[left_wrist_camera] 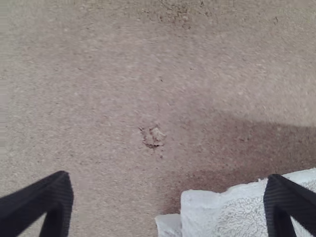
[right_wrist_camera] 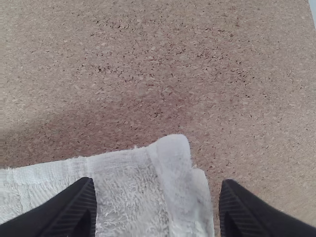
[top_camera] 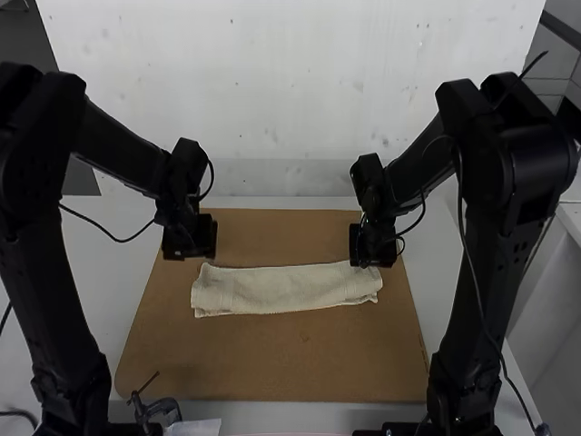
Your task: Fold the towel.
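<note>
The cream towel (top_camera: 286,289) lies folded into a long narrow strip across the board, its ends slightly uneven. My left gripper (top_camera: 189,254) is over the board by the strip's far left corner; in its wrist view the left gripper (left_wrist_camera: 169,197) stands open, one finger over the towel (left_wrist_camera: 237,210). My right gripper (top_camera: 370,262) is at the strip's far right corner. In its wrist view the right gripper (right_wrist_camera: 158,205) is open, with the towel's end (right_wrist_camera: 170,187) between and below its fingertips. Neither gripper holds cloth.
A brown board (top_camera: 272,359) lies under the towel on the white table (top_camera: 118,272). Near the table's front edge, at the left, is a small clamp-like metal object (top_camera: 156,409) beside a pale sheet (top_camera: 195,427). A pale wall stands behind the table.
</note>
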`<state>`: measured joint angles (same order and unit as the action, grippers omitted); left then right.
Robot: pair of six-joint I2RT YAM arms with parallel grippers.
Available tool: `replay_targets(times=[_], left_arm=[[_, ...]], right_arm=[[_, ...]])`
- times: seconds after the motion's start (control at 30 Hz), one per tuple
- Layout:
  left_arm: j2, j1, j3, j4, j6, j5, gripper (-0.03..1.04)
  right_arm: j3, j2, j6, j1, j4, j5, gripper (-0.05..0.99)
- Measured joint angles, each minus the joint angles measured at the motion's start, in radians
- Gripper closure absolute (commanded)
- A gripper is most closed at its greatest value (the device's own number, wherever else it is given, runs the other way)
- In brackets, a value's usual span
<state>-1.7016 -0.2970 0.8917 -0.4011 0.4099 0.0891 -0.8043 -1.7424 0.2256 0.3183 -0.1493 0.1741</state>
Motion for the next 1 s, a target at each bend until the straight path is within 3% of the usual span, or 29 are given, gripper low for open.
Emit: replay_targets(times=[0.07, 0.1, 0.33, 0.6, 0.63, 0.77, 0.83, 0.93, 1.0], left_arm=[[0.001, 0.02, 0.014, -0.02, 0.001, -0.016, 0.08], [0.006, 0.028, 0.015, -0.026, 0.0, -0.024, 0.06], [0.108, 0.069, 0.015, -0.043, -0.001, -0.045, 0.03], [0.184, 0.069, 0.011, -0.051, -0.001, -0.054, 0.03], [0.187, 0.069, 0.006, -0.051, -0.001, -0.055, 0.03], [0.215, 0.068, -0.012, -0.066, -0.001, -0.056, 0.04], [0.224, 0.068, -0.013, -0.069, -0.001, -0.057, 0.04], [0.23, 0.068, -0.013, -0.072, -0.002, -0.058, 0.04], [0.231, 0.068, -0.013, -0.076, -0.003, -0.059, 0.04]], right_arm=[[0.0, 0.023, 0.008, -0.003, -0.026, -0.015, 0.21], [0.0, 0.043, 0.019, -0.007, -0.054, -0.032, 0.19], [-0.002, 0.114, 0.061, -0.048, -0.125, -0.093, 0.19], [-0.035, -0.003, 0.105, -0.08, -0.129, -0.129, 0.2], [-0.039, -0.023, 0.109, -0.08, -0.128, -0.133, 0.23], [-0.042, -0.089, 0.12, -0.08, -0.122, -0.138, 0.63], [-0.054, -0.097, 0.129, -0.08, -0.119, -0.149, 0.76], [-0.063, -0.105, 0.139, -0.073, -0.119, -0.167, 0.92], [-0.065, -0.105, 0.146, -0.067, -0.118, -0.169, 0.92]])
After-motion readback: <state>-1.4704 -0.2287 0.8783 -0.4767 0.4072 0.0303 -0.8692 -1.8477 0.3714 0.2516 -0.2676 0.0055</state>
